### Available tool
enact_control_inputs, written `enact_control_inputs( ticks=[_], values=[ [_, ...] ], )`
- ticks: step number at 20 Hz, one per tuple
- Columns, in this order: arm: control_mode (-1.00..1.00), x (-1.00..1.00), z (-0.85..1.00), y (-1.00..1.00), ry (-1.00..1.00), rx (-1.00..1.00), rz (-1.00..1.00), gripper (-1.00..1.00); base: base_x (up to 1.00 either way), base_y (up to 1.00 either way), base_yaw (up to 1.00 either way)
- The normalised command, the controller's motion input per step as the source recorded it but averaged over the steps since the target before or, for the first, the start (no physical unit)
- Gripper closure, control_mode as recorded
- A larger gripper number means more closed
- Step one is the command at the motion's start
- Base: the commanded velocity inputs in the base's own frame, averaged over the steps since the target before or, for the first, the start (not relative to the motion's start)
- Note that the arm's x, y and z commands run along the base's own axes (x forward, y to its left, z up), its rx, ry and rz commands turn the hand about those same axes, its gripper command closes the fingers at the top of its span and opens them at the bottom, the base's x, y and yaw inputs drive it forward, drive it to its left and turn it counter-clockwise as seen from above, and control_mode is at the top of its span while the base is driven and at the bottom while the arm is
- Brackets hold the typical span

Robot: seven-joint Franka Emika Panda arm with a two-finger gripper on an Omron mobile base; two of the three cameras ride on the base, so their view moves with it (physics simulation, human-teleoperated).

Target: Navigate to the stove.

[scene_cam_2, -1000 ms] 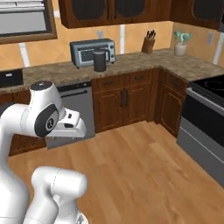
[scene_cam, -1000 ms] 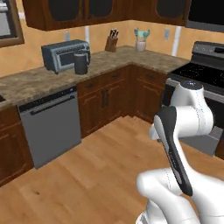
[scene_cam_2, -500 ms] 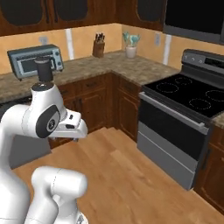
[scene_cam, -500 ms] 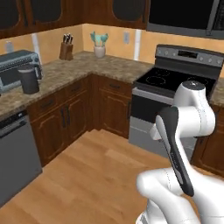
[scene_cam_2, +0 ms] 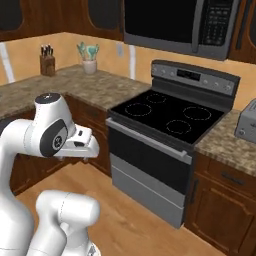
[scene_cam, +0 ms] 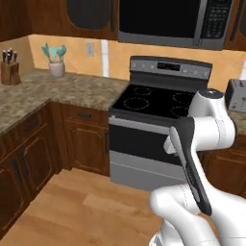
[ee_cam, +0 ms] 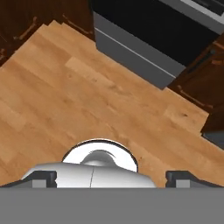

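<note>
Floorboards of pale wood (ee_cam: pixel 87 100) stretch bare between the robot and the stove (scene_cam_2: pixel 165 150), with nothing lying on them. The stove stands straight ahead, set into the run of dark wooden cabinets (scene_cam: pixel 81 139), its black glass top marked with four white burner rings and its dark oven door facing the arm. Above the stove hangs one microwave (scene_cam: pixel 173 21) with a keypad at its right side. Granite counter (scene_cam: pixel 72 89) runs off from the stove's left side and turns a corner; on it, well apart from the stove, stand one pale cup of teal utensils (scene_cam: pixel 56 62) against the wall and one knife block (scene_cam: pixel 8 67) farther along. A white wall outlet (scene_cam: pixel 90 49) sits on the backsplash between the cup and the stove. On the short counter just to the stove's right rests one silver toaster (scene_cam_2: pixel 247 120).

The white arm is folded up close to its own body, elbow high, in front of the stove's right half in the left base view. The gripper (ee_cam: pixel 109 178) points down at the floor; its two dark fingertips (ee_cam: pixel 43 177) sit far apart at the frame's bottom, spread wide and holding nothing.
</note>
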Motion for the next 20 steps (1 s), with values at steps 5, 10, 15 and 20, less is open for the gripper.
enact_control_inputs(
  ticks=[5,10,15,20],
  values=[
    [1.00,0.00,0.00,0.00,0.00,0.00,0.00,-1.00,0.91,-0.07,-0.48],
    [1.00,0.00,0.00,0.00,0.00,0.00,0.00,-1.00,0.85,0.00,-0.44],
    [1.00,0.00,0.00,0.00,0.00,0.00,0.00,-1.00,0.75,0.17,-0.37],
    [1.00,0.00,0.00,0.00,0.00,0.00,0.00,-1.00,0.64,0.54,-0.27]
  ],
)
